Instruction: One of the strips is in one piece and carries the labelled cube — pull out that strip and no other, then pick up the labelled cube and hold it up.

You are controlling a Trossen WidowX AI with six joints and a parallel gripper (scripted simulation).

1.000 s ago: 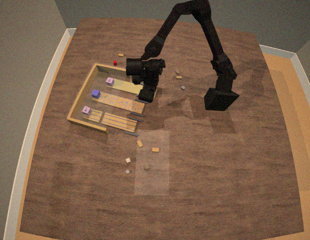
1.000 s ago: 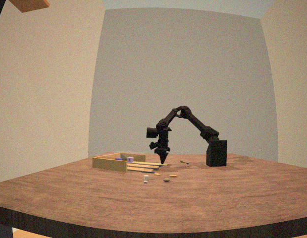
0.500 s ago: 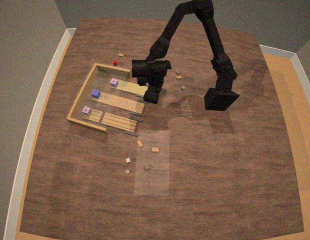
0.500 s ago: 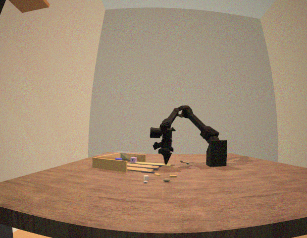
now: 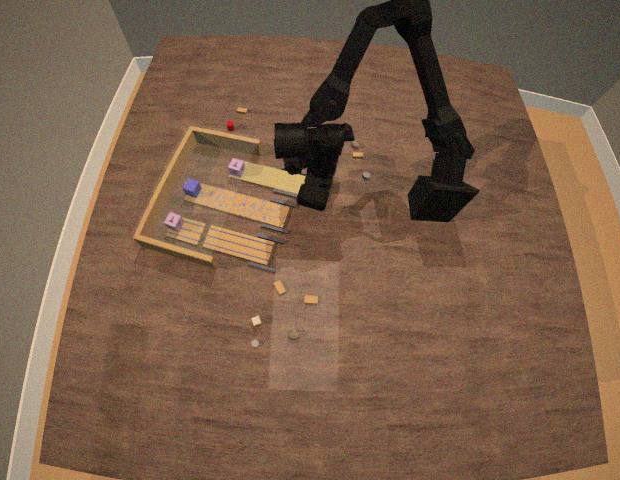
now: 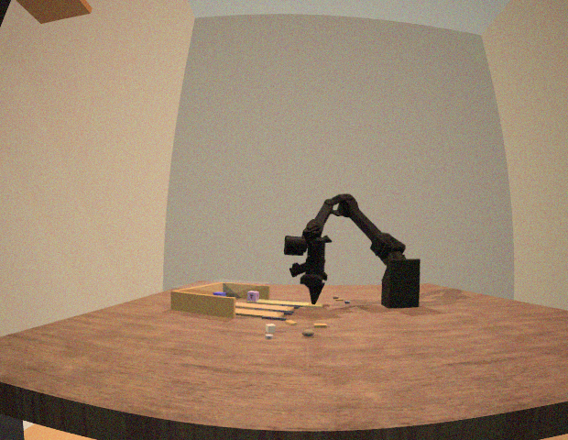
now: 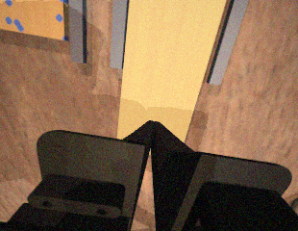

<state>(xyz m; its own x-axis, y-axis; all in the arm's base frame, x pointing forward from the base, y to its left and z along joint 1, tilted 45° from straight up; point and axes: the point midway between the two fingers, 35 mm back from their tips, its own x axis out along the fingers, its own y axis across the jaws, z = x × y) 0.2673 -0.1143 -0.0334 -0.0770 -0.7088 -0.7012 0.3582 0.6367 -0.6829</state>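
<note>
A plain yellow strip (image 5: 269, 178) (image 7: 168, 58) is in one piece and carries a pink labelled cube (image 5: 236, 166) (image 6: 252, 296) at its far end. My gripper (image 5: 313, 200) (image 6: 314, 302) (image 7: 153, 126) is shut and empty, its tips down at the strip's near end; whether they touch it I cannot tell. The near end sticks out past its grey guide rails. A blue-dotted strip (image 5: 238, 204) (image 7: 34, 21) has a plain blue cube (image 5: 191, 187) at its far end. A brown-striped strip is in two pieces with a gap; its short piece (image 5: 190, 233) bears another pink labelled cube (image 5: 172, 221).
A low three-sided wooden wall (image 5: 163, 183) (image 6: 202, 304) surrounds the strips' far ends. A red block (image 5: 230, 125) lies behind it. Small orange tiles (image 5: 311, 299) (image 6: 320, 324), a white cube (image 5: 256, 320) (image 6: 270, 327) and pebbles lie scattered on the table.
</note>
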